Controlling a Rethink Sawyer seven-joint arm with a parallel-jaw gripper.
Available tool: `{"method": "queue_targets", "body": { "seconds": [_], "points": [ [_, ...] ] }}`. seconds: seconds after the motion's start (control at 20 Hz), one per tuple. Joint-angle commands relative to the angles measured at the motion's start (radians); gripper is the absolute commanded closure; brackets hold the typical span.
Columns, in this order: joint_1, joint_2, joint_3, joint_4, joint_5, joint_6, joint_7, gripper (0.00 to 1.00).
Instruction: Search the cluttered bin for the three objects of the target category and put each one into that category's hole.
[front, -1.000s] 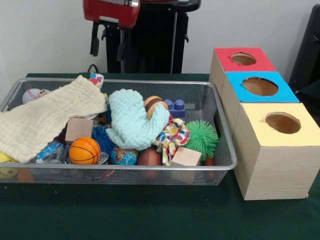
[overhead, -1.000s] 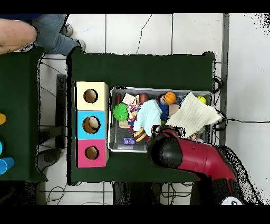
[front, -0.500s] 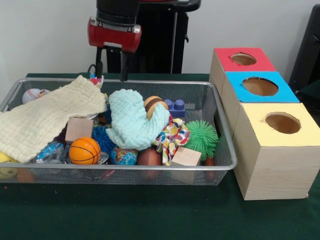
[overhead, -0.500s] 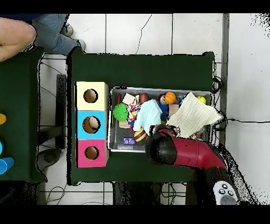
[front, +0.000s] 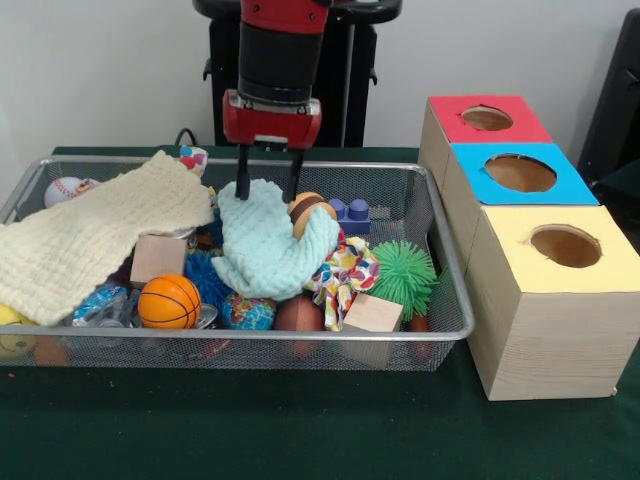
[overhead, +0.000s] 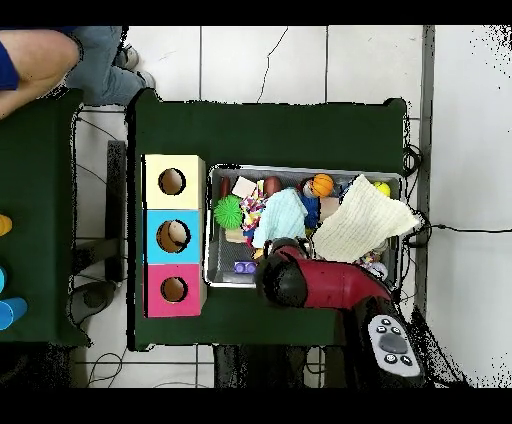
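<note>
1. Front view: red and black gripper (front: 267, 188) hangs over the silver wire-mesh bin (front: 445, 262), two dark fingers (front: 243, 178) spread apart, tips at the far edge of the pale mint knitted cloth (front: 268, 245). Nothing held.
2. Landmark = mint cloth. Brown-and-tan striped ball (front: 306, 210) sits touching its right edge, just beside the right finger.
3. Blue plastic building block (front: 351, 214) is further right of that ball, near the bin's back wall.
4. Cream waffle-weave towel (front: 90, 235) lies left of the mint cloth, draped over other items.
5. Orange mini basketball (front: 169, 301) is in front-left of the cloth; spiky green rubber ball (front: 405, 278) and a plain wooden cube (front: 372, 314) are front-right.
6. Three wooden boxes stand right of the bin, each with a round hole: red-topped (front: 487, 119), blue-topped (front: 519, 173), yellow-topped (front: 565, 247).
7. Overhead view: arm (overhead: 330, 288) covers the bin's robot-side edge; a person's sleeve (overhead: 95, 62) shows at top-left.
</note>
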Motion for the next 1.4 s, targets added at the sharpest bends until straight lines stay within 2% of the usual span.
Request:
{"method": "queue_targets", "body": {
  "seconds": [0.05,0.45,0.75,1.0,1.05,1.2,1.25,1.3,1.4],
  "points": [
    [-0.001,0.130,0.005,-0.030,-0.028,-0.108,0.152,0.00],
    [0.001,0.195,-0.024,-0.090,-0.042,-0.179,0.120,0.00],
    [0.035,0.233,-0.080,-0.123,-0.022,-0.205,0.116,0.00],
    [0.019,0.242,-0.061,-0.136,-0.016,-0.194,0.104,0.00],
    [-0.004,0.237,-0.030,-0.127,-0.018,-0.177,0.100,1.00],
    [-0.010,0.226,-0.015,-0.125,-0.009,-0.158,0.103,1.00],
    [-0.025,0.206,-0.022,-0.066,-0.034,-0.196,0.114,1.00],
    [-0.027,0.198,-0.019,-0.056,-0.034,-0.195,0.116,1.00],
    [0.007,0.193,-0.003,-0.092,0.003,-0.147,0.118,1.00]
  ]
}}
